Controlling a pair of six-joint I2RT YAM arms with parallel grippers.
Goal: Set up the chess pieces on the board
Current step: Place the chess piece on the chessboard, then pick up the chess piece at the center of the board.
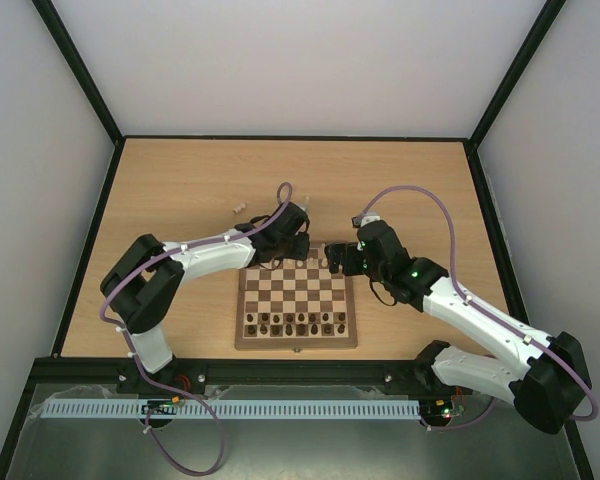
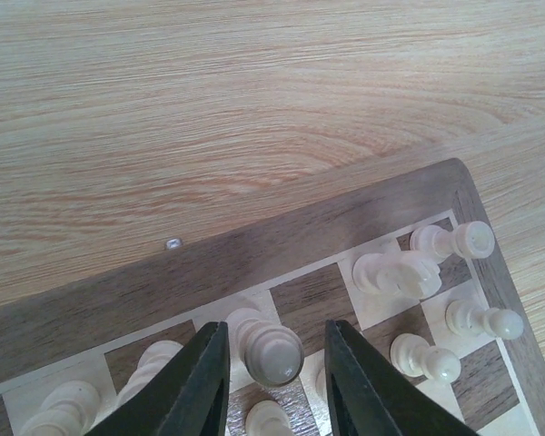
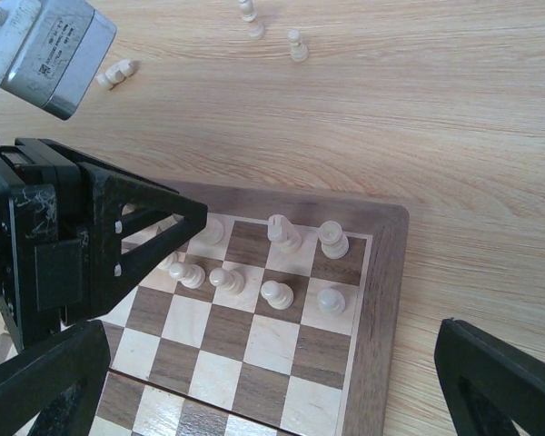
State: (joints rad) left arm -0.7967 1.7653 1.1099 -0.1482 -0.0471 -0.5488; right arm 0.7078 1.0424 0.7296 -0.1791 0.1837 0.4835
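Light wood desk (image 1: 180, 180) inside a white-walled box with black framing, and the board (image 1: 298, 292) sits toward the near edge, between the two arms. Dark pieces (image 1: 295, 322) line the near side and pale pieces (image 3: 282, 234) cluster in the far rows, so we read it as each colour going to its own end. A few stray pale ones (image 3: 297, 45) sit on the desk beyond the board, so we'd guess the job isn't finished.

Left arm (image 1: 205, 258) is doing the work: elbow bowed out to the left, forearm stretched across to the board's far edge, wrist tipped down. Its jaws stand a little apart either side of one pale piece (image 2: 268, 350), with a sliver of daylight on one side, so we'd call it straddling, not pinching. Coming in from above makes sense to us, since the neighbours are packed close.

Right arm (image 1: 480, 320) mirrors it, elbow low at the right, forearm angled in toward the far-right corner. Its jaws are spread wide with nothing between them, hovering over the board, probably just waiting its turn.
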